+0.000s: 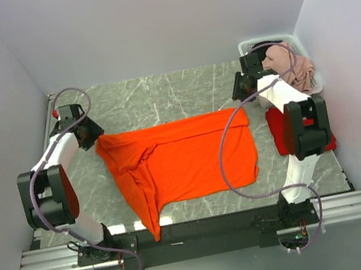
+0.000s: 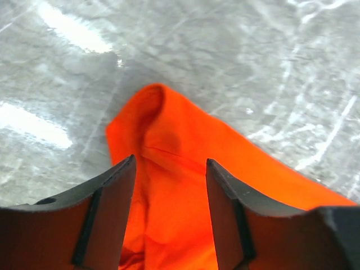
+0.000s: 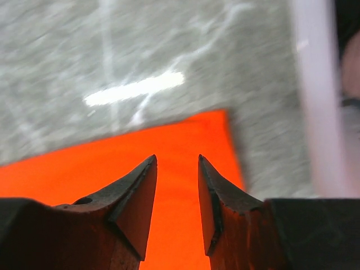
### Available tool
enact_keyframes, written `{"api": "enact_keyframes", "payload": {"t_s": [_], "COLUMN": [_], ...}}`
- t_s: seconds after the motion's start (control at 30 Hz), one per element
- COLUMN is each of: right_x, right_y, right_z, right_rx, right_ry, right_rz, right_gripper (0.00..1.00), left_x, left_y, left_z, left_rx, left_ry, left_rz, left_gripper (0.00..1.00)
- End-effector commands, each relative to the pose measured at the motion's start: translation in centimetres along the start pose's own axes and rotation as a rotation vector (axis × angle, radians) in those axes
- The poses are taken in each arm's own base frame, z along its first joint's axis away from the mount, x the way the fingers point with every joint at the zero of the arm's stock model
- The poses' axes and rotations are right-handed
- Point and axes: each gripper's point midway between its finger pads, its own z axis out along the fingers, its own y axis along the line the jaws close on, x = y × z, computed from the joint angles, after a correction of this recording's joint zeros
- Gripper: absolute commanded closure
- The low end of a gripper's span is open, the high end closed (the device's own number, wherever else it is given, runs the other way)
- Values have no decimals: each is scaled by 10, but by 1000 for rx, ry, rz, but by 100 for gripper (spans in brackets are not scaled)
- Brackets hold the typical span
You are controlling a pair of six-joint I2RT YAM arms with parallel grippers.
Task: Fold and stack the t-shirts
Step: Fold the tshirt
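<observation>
Bolted along the near edge were both arm bases; beyond, a grey marbled table (image 1: 159, 93) was enclosed by pale walls. An orange t-shirt (image 1: 185, 159) was spread mid-table, with a red t-shirt (image 1: 275, 125) at the right. The left gripper (image 2: 169, 163) and right gripper (image 3: 177, 160) were seen with jaws parted over the orange cloth, nothing clasped.

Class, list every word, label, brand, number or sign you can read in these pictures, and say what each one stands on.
None: the orange t-shirt, the red t-shirt, the white basket and the marble table show no readable text in any view.
</observation>
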Motion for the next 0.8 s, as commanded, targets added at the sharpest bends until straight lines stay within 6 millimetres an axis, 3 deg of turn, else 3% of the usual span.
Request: {"api": "enact_keyframes", "payload": {"t_s": [0.0,0.2,0.4,0.63,0.73,0.77], "right_x": [4,21,33,50,55,57], "right_y": [32,39,35,27,21,22], "right_z": [-16,2,25,43,47,48], "right_rx": [-144,-188,-165,-126,-111,-116], "right_ry": [-8,51,103,156,177,184], "right_rz": [54,87,117,151,171,180], "right_gripper": [58,59,60,61,61,61], "left_x": [-18,-14,-14,-14,-20,-22], "left_y": [-16,-11,-13,-11,-10,-9], "left_z": [-8,25,48,61,63,64], "left_rx": [29,-15,-30,-47,-62,-68], "left_ry": [-67,-32,-9,-3,-19,-22], "left_rz": [8,21,20,24,20,16], "left_gripper": [42,40,46,57,67,75]}}
